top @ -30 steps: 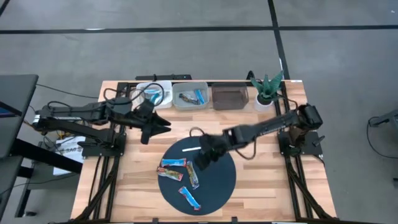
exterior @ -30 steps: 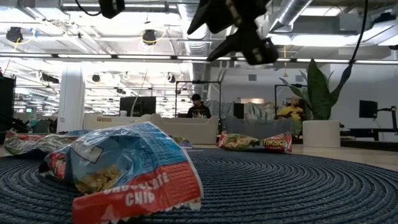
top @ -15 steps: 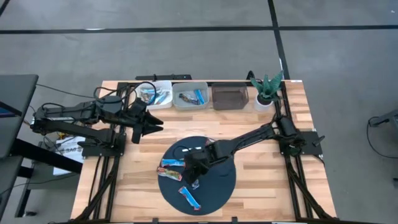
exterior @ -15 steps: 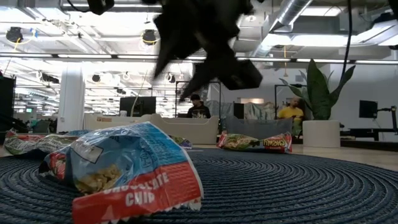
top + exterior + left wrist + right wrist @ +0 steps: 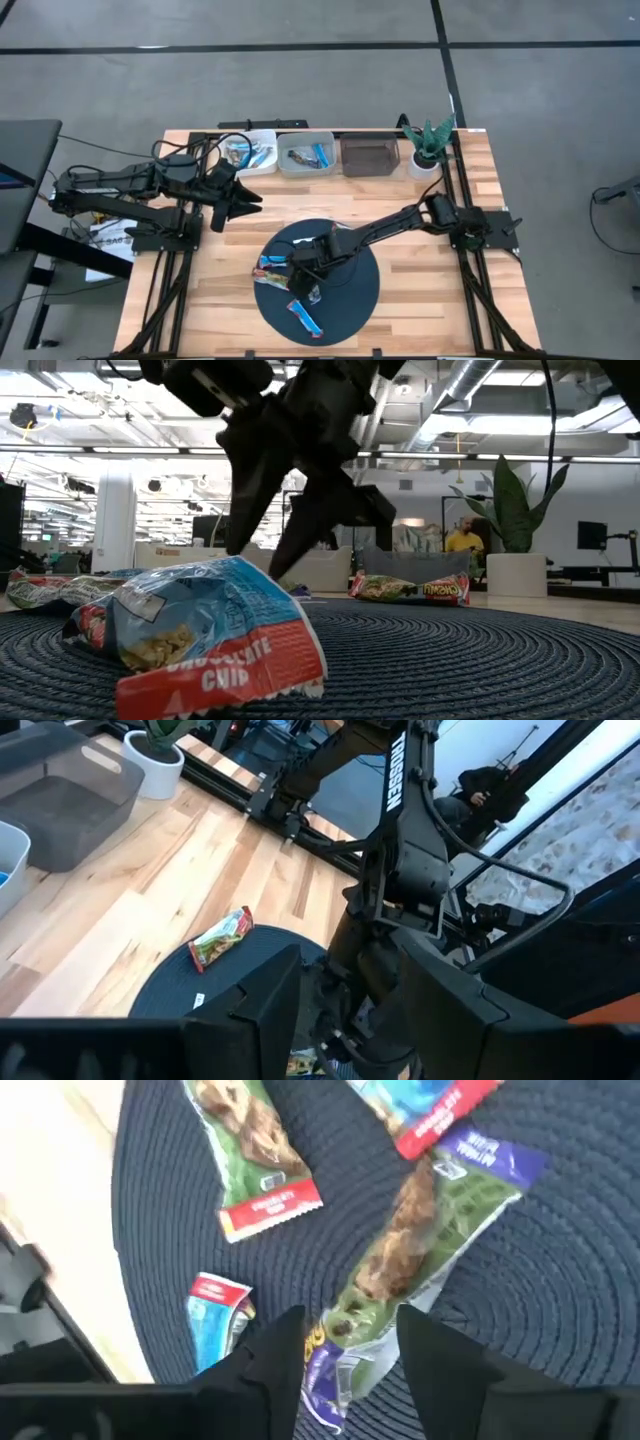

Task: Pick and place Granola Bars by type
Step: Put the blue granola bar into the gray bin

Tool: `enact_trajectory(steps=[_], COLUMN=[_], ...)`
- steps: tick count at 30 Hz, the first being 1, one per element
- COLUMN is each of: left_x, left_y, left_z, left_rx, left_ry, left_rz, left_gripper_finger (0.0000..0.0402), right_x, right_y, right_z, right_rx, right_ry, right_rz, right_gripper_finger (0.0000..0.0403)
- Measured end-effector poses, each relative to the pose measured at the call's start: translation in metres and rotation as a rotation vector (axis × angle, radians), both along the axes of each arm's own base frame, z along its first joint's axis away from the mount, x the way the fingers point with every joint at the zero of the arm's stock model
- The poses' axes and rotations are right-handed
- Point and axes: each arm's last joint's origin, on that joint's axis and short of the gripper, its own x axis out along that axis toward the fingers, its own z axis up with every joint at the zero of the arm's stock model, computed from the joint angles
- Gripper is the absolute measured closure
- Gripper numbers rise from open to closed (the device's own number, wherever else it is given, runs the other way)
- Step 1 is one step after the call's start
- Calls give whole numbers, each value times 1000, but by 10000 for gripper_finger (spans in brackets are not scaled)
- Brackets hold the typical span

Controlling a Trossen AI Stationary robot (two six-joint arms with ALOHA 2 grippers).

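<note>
Several foil-wrapped granola bars lie flat on a round dark woven mat [image 5: 350, 290]. My right gripper [image 5: 350, 1345] is open, low over a green and purple bar [image 5: 405, 1250], with its fingers on either side of that bar's end and clear of it. Around it lie a green bar with a red end [image 5: 250, 1155], a blue and red bar [image 5: 430, 1105] and a small blue bar [image 5: 215, 1315]. In the low view the right gripper [image 5: 265, 545] points down behind a blue bar [image 5: 200, 630]. My left gripper [image 5: 243, 196] waits open over bare wood, left of the mat.
Along the far edge stand a white bin [image 5: 252, 150] and a clear bin [image 5: 307, 153], both holding bars, a dark bin [image 5: 369, 155] and a potted plant [image 5: 430, 143]. Another green bar [image 5: 222, 938] lies at the mat's far rim. Bare wood lies right of the mat.
My right gripper has swung from the mat's far right part toward the table's left and near edges and come down over the bars at the mat's left. My left gripper has drawn back a little toward the table's left edge.
</note>
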Motion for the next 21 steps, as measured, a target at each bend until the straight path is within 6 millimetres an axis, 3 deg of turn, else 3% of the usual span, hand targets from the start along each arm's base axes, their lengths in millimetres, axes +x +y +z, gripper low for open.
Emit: enact_trajectory(steps=[6,14,18,21], left_x=[0,0,0,0], left_y=[0,0,0,0], left_z=[0,0,0,0], left_rx=[0,0,1,1], left_ry=[0,1,1,1], left_rz=[0,0,0,0], left_gripper_finger=[242,242,242,242], right_x=[-1,4,4,4], right_y=[-2,0,-3,-6], right_z=[-1,-22,-22,-21], right_rx=[-7,29,0,-11], right_ry=[8,41,46,46], right_rz=[3,12,-2,-5], right_gripper_finger=[223,197,204,232])
